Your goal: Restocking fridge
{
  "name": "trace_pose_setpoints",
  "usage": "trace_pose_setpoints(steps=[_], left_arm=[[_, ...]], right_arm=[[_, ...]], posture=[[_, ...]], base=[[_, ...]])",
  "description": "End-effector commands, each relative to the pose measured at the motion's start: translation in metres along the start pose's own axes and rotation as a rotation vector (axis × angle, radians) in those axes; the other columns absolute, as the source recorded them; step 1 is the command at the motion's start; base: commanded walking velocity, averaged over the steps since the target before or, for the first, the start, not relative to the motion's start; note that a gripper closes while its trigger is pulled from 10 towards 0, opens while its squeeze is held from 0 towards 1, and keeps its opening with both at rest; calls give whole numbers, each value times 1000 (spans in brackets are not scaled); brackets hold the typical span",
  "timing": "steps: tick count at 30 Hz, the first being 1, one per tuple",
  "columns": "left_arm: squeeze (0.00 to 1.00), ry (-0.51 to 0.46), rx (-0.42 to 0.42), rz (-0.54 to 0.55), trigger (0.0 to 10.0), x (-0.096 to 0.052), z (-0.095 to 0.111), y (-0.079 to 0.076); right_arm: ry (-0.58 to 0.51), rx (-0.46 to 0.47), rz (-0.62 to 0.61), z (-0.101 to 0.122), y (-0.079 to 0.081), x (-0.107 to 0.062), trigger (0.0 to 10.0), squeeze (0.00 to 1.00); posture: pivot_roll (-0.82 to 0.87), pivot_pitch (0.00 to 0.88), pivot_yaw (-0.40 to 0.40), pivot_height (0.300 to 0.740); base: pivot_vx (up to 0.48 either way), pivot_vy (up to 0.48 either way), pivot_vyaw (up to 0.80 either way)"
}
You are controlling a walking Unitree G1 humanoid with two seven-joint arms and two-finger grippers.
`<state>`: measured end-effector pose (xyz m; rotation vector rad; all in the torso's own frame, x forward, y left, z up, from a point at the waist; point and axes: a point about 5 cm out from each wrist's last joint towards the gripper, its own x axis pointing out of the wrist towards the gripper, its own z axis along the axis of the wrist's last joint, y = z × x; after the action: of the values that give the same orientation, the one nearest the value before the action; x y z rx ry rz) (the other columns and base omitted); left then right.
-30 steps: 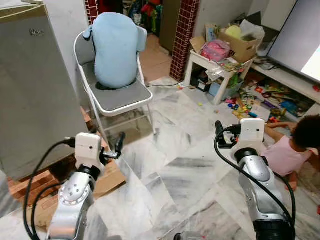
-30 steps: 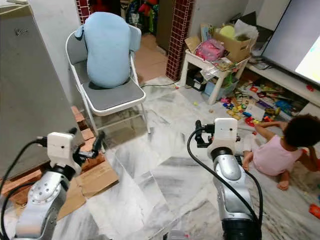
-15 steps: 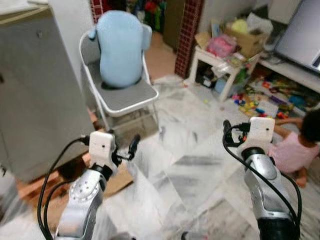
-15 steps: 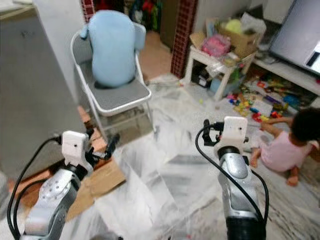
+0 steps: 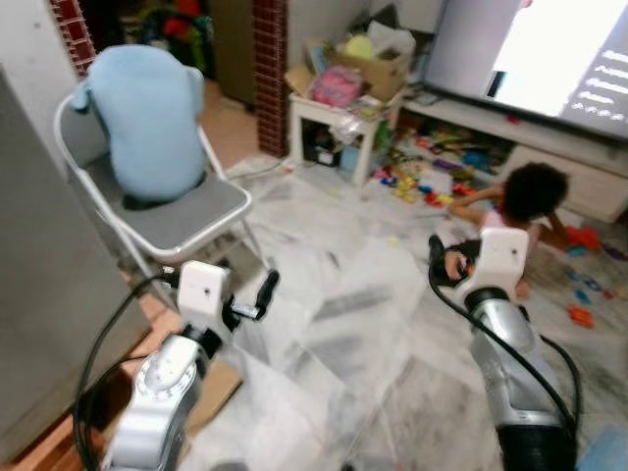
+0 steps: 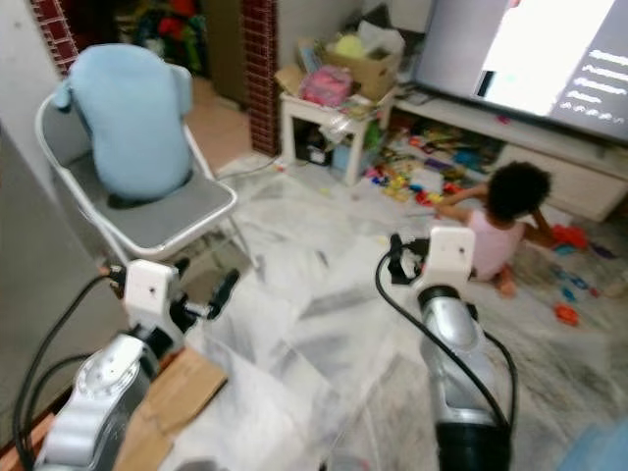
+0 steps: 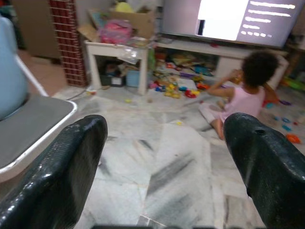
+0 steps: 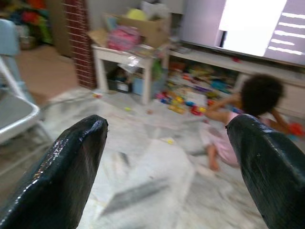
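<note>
Two grippers, nothing carried: both are raised in front of the robot with fingers spread wide and empty.
Fridge (image 5: 39, 294): the grey slab at 9 o'clock, door side shut as far as can be seen; judged heavy and rigid, its smooth panel slippery, so the place to take hold would be a door edge or handle, which is not visible here.
Television (image 6: 535, 54): lit screen at 1 o'clock, on a low white shelf.
Folding chair (image 5: 167, 221): at 11 o'clock, just beside the fridge, carrying a soft blue cushion (image 5: 142, 123) upright against its back.
Side table (image 6: 329, 113): white, at 12 o'clock, with a cardboard box on top.
Person (image 6: 500, 221): seated on the marble floor (image 5: 353, 324) at 2 o'clock, among scattered toys.
Left gripper (image 5: 263, 294): at 8 o'clock, near the chair's front legs.
Right gripper (image 6: 395, 260): at 4 o'clock, pointing towards the seated person.
Stock: no food or bottle can be made out, so its handling cannot be told.
</note>
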<state>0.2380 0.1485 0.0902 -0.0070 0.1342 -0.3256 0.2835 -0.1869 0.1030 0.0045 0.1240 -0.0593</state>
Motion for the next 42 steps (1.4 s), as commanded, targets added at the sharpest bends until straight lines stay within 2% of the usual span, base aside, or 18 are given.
trace_pose_setpoints(steps=[1,8,19,38,42], left_arm=[[0,-20,3,-41,10000,3,5,-10],[0,-14,-2,-53,10000,5,5,-10],[0,-27,16,-133,10000,5,6,-19],[0,-35,21,-154,10000,4,8,-20],[0,-37,24,-161,10000,4,8,-21]], right_arm=[[-12,-8,-24,5,-8,2,10000,0],[-10,-6,-30,5,-8,1,10000,0],[-13,3,-38,6,-8,2,10000,0],[-4,8,-49,3,-8,1,10000,0],[-2,9,-53,3,-9,0,10000,0]], posture=[[31,0,-34,740],[27,0,-32,740],[26,0,-30,740],[22,0,-27,740],[21,0,-26,740]], base=[[0,0,-800],[0,0,-800],[0,0,-800],[0,0,-800],[300,0,-800]])
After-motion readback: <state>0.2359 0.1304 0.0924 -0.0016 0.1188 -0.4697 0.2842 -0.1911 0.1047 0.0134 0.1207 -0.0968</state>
